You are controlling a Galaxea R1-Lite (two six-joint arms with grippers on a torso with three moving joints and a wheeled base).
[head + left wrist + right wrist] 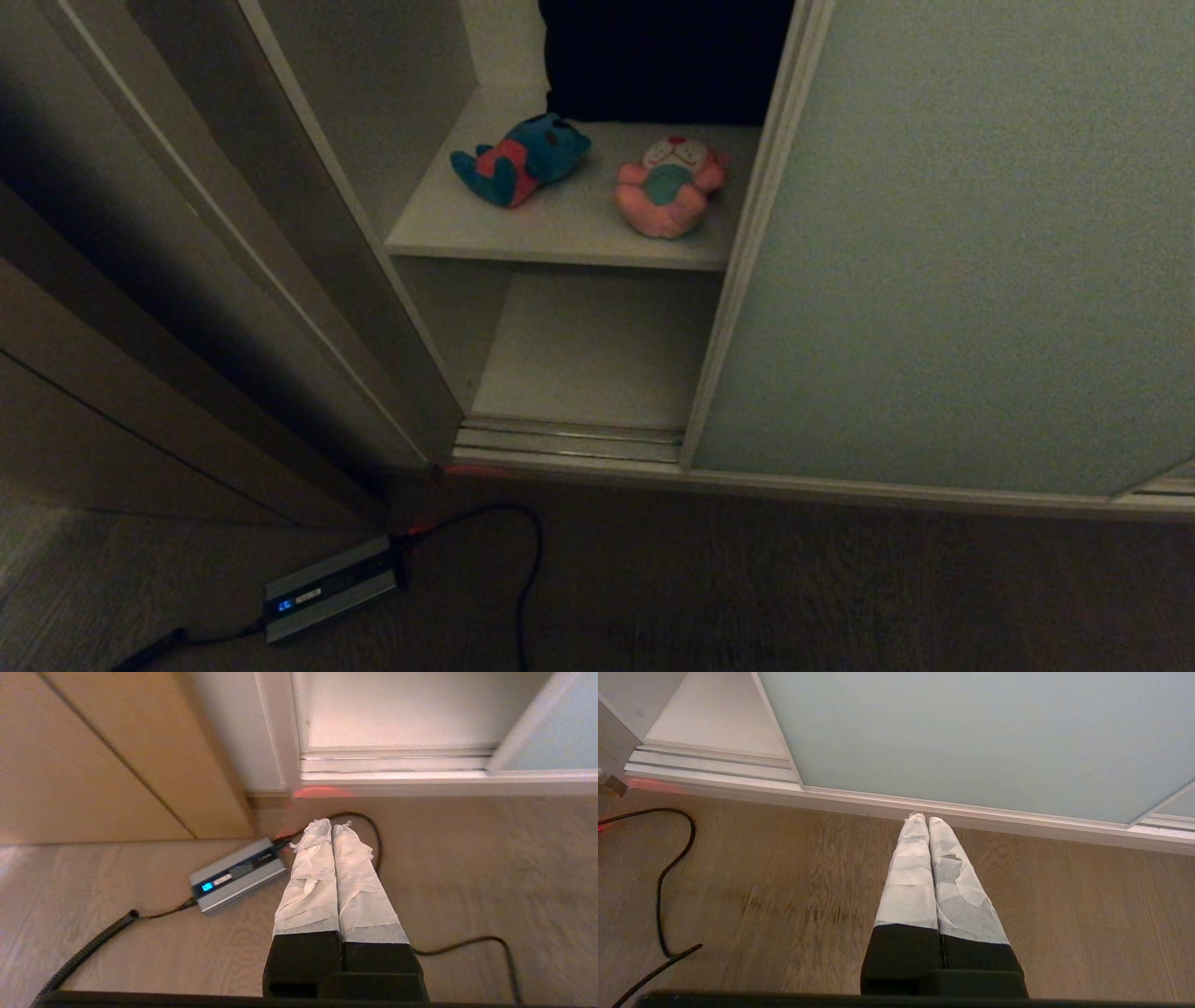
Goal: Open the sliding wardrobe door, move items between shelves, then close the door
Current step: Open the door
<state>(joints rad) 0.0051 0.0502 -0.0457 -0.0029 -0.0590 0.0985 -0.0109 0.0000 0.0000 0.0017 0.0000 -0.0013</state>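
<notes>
The pale grey-green sliding wardrobe door [943, 252] stands slid to the right, leaving the left bay uncovered. On the upper shelf [560, 245] lie a teal plush toy [523, 159] with a red belly and, to its right, a pink plush toy [669, 185] with a teal belly. The lower shelf [588, 359] beneath is bare. Neither arm shows in the head view. My left gripper [331, 822] is shut and empty over the floor, short of the door track [392, 763]. My right gripper [923, 817] is shut and empty over the floor before the door [971, 737].
A dark folded cloth [663, 61] sits behind the toys. A grey power box [331, 586] with a blue light lies on the wood floor at left, its black cable [527, 560] looping toward the track. A brown wood side panel [168, 308] stands at left.
</notes>
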